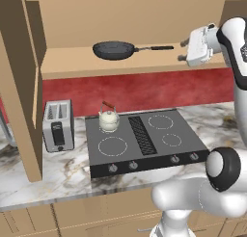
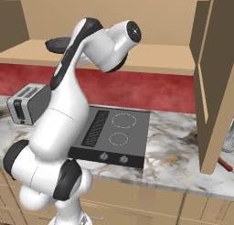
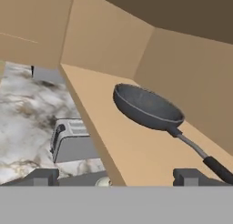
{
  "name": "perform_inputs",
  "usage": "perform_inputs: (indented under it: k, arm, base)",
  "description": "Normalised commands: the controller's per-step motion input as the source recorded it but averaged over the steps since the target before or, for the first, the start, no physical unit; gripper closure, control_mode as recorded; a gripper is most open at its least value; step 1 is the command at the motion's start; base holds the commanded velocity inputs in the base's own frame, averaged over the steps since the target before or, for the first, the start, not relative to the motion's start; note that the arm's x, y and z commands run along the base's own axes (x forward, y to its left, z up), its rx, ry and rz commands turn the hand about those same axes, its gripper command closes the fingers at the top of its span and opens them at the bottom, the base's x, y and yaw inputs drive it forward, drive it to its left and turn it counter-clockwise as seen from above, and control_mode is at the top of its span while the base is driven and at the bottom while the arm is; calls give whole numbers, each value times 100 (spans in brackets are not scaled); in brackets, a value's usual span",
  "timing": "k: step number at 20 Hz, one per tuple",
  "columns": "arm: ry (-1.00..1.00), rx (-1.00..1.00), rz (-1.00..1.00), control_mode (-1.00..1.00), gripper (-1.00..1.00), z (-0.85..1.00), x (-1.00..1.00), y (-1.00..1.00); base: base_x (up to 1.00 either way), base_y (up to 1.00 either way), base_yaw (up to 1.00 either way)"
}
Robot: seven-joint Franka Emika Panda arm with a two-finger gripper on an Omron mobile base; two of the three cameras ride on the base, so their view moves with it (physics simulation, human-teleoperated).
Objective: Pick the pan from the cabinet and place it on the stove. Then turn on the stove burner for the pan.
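**Open gripper beside the pan handle, grasp not yet made**

The pan [image 1: 114,50] sits flat on the shelf of the cabinet [image 1: 144,62], its long handle [image 1: 154,48] pointing right, toward the gripper [image 1: 183,50]. The gripper hangs at shelf height just off the handle's tip, fingers spread wide and holding nothing. In the hand view the handle runs toward the right fingertip [image 3: 187,175] rather than between the two, so the approach looks off-centre.

What could go wrong, as I judge it:
- Closing from this line may catch only the handle's end, or miss it. A grip so far from the bowl lets the pan droop or twist on lifting.
- A nudge on the tip could spin the pan on the smooth shelf and push it deeper.
- Dragging the pan out low could clip the shelf's front edge.
- The kettle [image 1: 109,119] stands on the stove's [image 1: 144,159] back-left ring; a careless descent there would strike it.

Room to move: the cabinet stands open in front, with clear air between shelf and cooktop. An open door [image 1: 19,86] flanks the left; another [image 2: 212,82] the right. The toaster [image 1: 58,125] stands left of the stove, apart from it. The small ring [image 1: 171,139] at front right is bare, as are the other two rings.
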Motion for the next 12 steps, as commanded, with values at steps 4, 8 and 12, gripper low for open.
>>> perform_inputs:
  k: [4, 8, 12]
  arm:
    - [0, 3, 8, -100, -100, 0, 25, -22]
    - [0, 2, 10, -100, -100, 0, 32, -15]
    - [4, 0, 10, -100, -100, 0, 36, -3]
  base:
    - [0, 0, 0]
    - [0, 0, 0]
    - [0, 0, 0]
